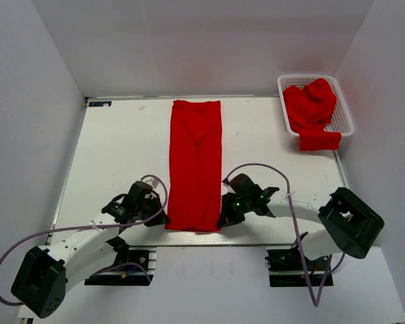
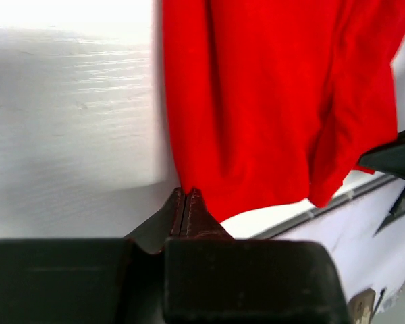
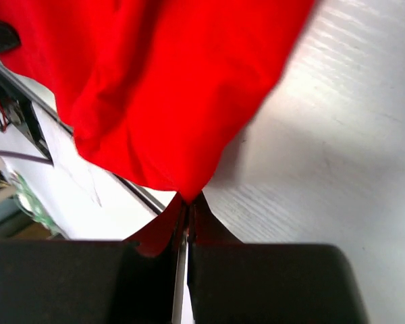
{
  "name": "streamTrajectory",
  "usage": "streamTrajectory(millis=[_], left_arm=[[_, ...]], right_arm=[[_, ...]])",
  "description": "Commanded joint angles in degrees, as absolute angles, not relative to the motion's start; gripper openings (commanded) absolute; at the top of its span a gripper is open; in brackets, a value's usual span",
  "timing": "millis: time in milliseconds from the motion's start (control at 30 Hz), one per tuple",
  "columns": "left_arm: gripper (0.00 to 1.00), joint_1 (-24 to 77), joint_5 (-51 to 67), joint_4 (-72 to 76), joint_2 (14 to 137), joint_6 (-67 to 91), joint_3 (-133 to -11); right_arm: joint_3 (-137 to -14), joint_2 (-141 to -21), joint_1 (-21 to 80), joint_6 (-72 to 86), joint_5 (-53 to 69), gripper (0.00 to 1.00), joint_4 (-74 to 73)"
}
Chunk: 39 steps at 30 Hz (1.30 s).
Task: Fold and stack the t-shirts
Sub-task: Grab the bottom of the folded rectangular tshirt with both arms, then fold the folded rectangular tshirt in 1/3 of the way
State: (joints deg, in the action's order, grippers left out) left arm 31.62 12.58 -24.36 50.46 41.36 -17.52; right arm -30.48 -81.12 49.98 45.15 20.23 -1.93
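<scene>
A red t-shirt [image 1: 196, 162], folded into a long narrow strip, lies down the middle of the table. My left gripper [image 1: 163, 217] is shut on its near left corner; the wrist view shows the cloth [image 2: 256, 101] pinched at the tips of my left gripper [image 2: 186, 192]. My right gripper [image 1: 223, 220] is shut on the near right corner; the cloth [image 3: 155, 88] rises from the tips of my right gripper [image 3: 189, 198]. More red t-shirts [image 1: 312, 108] are heaped in the basket at the far right, one hanging over its near rim.
The white mesh basket [image 1: 346, 115] stands at the far right corner. The table's near edge [image 1: 202, 244] runs just on the near side of both grippers. White walls enclose the table on three sides.
</scene>
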Motion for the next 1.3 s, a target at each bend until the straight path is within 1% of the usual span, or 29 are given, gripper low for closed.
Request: streamTrajectory(millis=[0, 167, 300, 433, 833, 967, 1133, 1267], left_arm=[[0.0, 32.1, 14.4, -26.7, 49.2, 40.7, -21.7], [0.0, 32.1, 15.4, -20.9, 49.7, 42.5, -24.3], [0.0, 31.6, 8.6, -20.4, 51.5, 44.9, -27.9], [0.0, 30.9, 5.4, -17.4, 54.8, 45.4, -31.5], [0.0, 28.7, -5.0, -14.6, 73.0, 40.5, -47.5], [0.0, 27.6, -5.0, -13.1, 77.5, 39.4, -51.0], [0.0, 25.1, -5.0, -11.1, 82.7, 37.4, -54.5], [0.0, 23.9, -1.3, -8.7, 87.8, 36.0, -57.8]], right_arm=[[-33.6, -78.7, 50.4, 39.6, 19.2, 0.0, -5.2], [-38.9, -79.6, 49.9, 35.7, 17.5, 0.0, -10.3], [-43.0, -80.5, 49.0, 34.5, 12.8, 0.0, -14.2], [-47.0, -81.3, 46.5, 33.0, 9.8, 0.0, -15.0], [-61.7, -91.3, 37.0, 23.7, 9.6, 0.0, -15.5], [-66.4, -94.5, 34.5, 22.0, 9.7, 0.0, -15.6], [-71.8, -100.4, 31.7, 19.9, 14.0, 0.0, -16.6], [-75.7, -104.5, 30.5, 18.6, 17.3, 0.0, -16.6]])
